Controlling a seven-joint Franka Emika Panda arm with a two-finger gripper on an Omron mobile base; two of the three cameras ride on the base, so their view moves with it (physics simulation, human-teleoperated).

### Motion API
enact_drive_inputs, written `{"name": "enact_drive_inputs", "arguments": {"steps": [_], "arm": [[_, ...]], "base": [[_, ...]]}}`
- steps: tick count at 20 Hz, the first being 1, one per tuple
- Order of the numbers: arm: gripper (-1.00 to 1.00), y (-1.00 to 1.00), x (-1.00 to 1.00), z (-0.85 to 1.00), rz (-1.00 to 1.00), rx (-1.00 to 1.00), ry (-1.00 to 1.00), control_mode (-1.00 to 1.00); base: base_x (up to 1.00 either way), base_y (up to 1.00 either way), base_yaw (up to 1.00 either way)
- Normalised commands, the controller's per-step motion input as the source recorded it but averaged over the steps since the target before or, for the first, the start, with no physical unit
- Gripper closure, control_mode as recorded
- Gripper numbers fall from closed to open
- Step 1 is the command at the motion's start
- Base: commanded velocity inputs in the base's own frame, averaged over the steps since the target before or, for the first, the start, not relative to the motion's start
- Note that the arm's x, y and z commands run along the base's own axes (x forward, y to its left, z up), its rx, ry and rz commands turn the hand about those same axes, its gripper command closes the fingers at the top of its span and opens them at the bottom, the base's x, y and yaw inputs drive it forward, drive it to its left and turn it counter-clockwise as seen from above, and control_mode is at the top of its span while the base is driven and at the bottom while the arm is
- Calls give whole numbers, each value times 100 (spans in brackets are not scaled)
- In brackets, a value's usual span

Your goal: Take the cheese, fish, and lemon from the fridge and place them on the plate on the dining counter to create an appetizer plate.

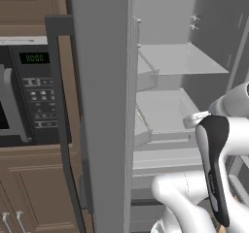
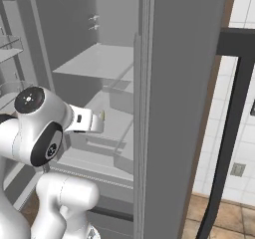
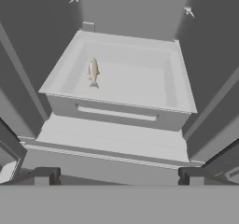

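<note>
The fridge (image 1: 102, 106) stands open, and my arm reaches into it between its two doors. A small silvery-tan fish (image 3: 93, 71) lies in the left part of a pale grey drawer (image 3: 121, 113) in the hand view. My gripper (image 3: 119, 176) hovers in front of and above that drawer, well short of the fish. It is open, its fingertips (image 3: 44, 175) set wide with nothing between them. In the right base view a tiny yellowish speck (image 2: 101, 115) shows just past my wrist, too small to name. The cheese, lemon, plate and dining counter are out of view.
Bare grey shelves (image 1: 180, 57) sit above the drawer, and door bins (image 1: 146, 76) line the left door. A black microwave (image 1: 29, 91) in wood cabinets (image 1: 29, 188) is to the left. The right door (image 2: 179, 108) carries a black handle (image 2: 234, 108) beside a white tiled wall (image 2: 244, 14).
</note>
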Motion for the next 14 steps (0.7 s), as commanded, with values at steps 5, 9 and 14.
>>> {"name": "enact_drive_inputs", "arguments": {"steps": [5, 9, 14], "arm": [[-100, 0, 4, -5, 0, 0, 1, -100], [-100, 6, 28, -20, 4, 0, 5, -100], [-100, 28, 37, -32, 8, 0, 8, -100]], "base": [[0, 0, 0], [0, 0, 0], [0, 0, 0]]}}
